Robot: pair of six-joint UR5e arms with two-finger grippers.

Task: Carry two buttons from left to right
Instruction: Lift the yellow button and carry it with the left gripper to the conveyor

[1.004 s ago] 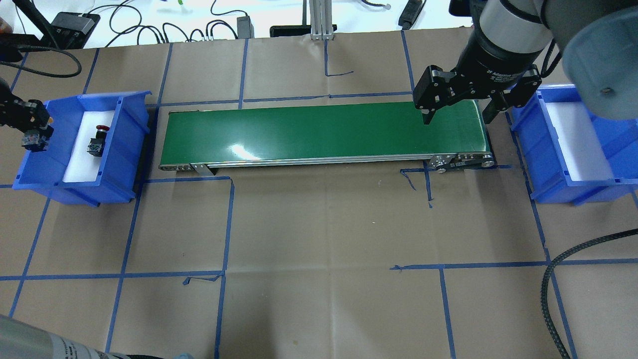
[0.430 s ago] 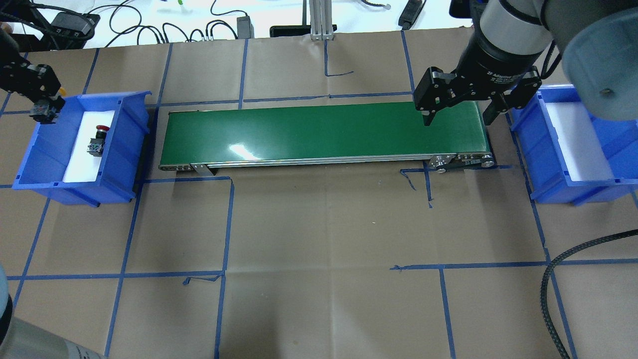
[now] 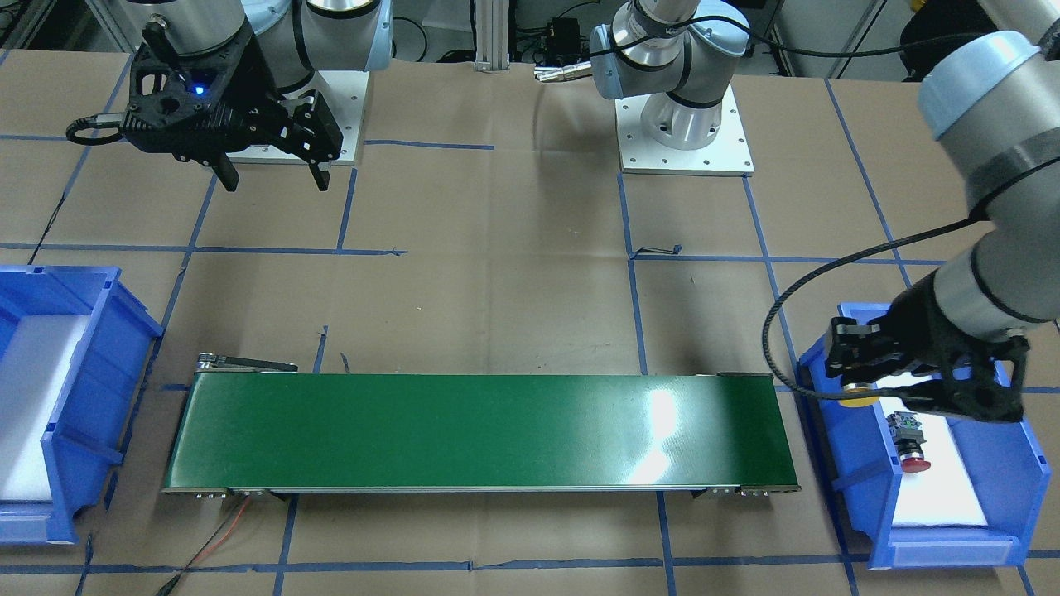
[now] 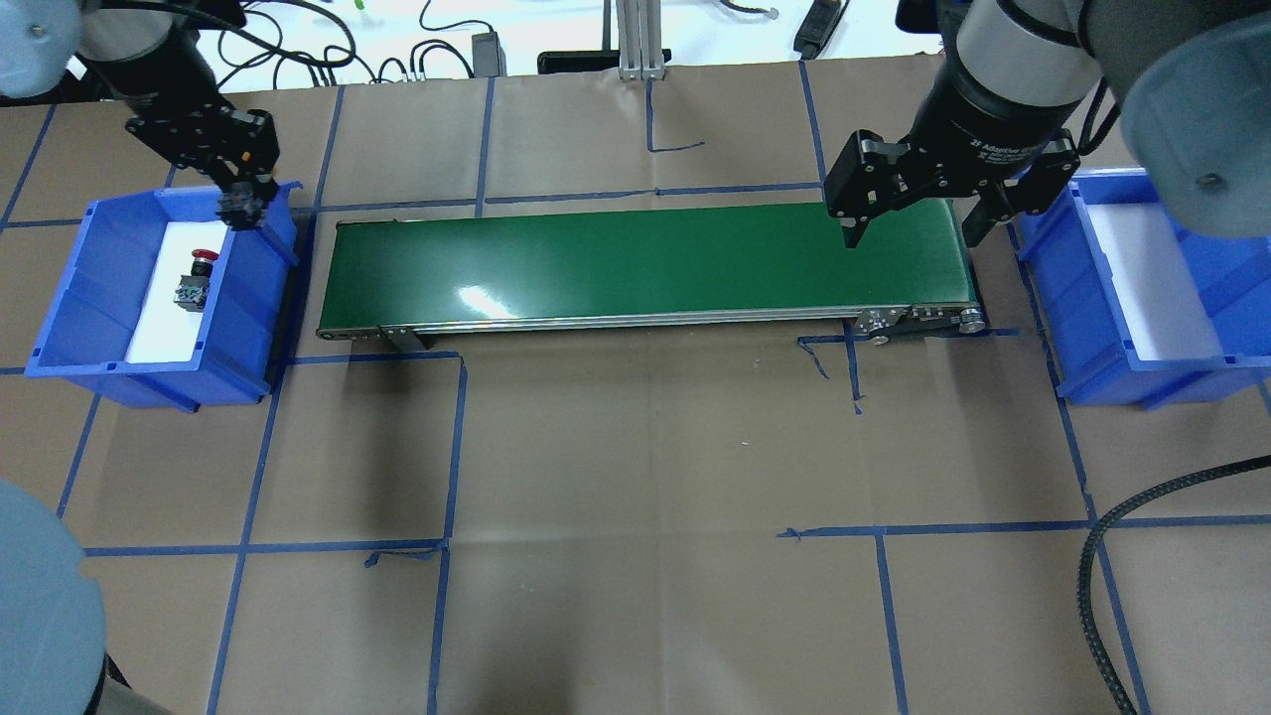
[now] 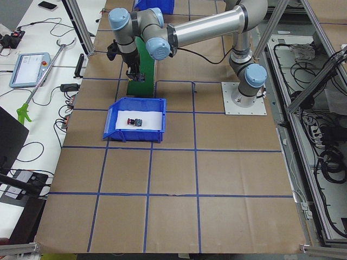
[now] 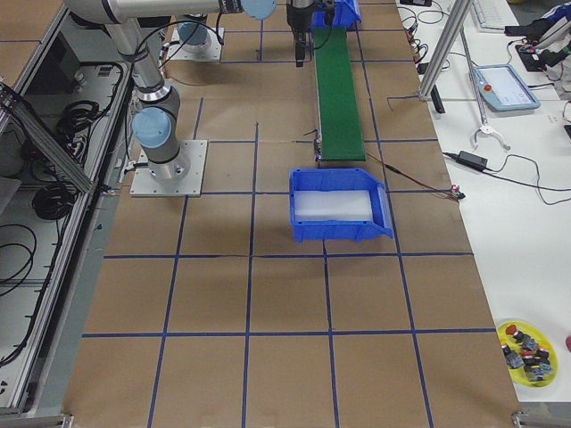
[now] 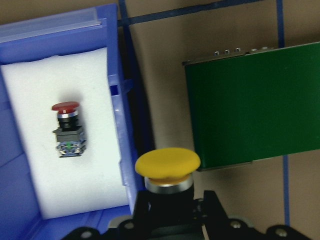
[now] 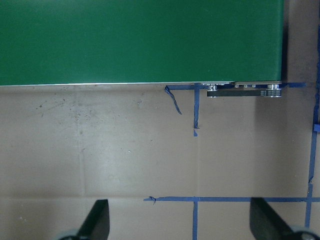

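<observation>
Yellow-capped button (image 7: 167,167) sits clenched between the 2 fingers of the left gripper (image 4: 242,205), cap pointing away from the wrist. It is held in the air above the belt-side wall of the left blue bin (image 4: 62,288), near the middle of that wall's length, near the desk's left edge. We see the red-capped button (image 4: 196,277) lying on its side on the white foam pad (image 4: 164,333) inside the same bin, its red cap toward the desk's far edge and its grey base toward the robot, well apart from the gripper.

The green conveyor belt (image 4: 645,263) runs from left to right across the desk's far half, between the 2 bins, with nothing on it. We find the right gripper (image 4: 912,241) released, fingers spread wide, hanging over the bare desk on the robot's side of the belt, near its right end, and touching nothing. The right blue bin (image 4: 1043,268) stands by the desk's right edge, holding only its white pad.
</observation>
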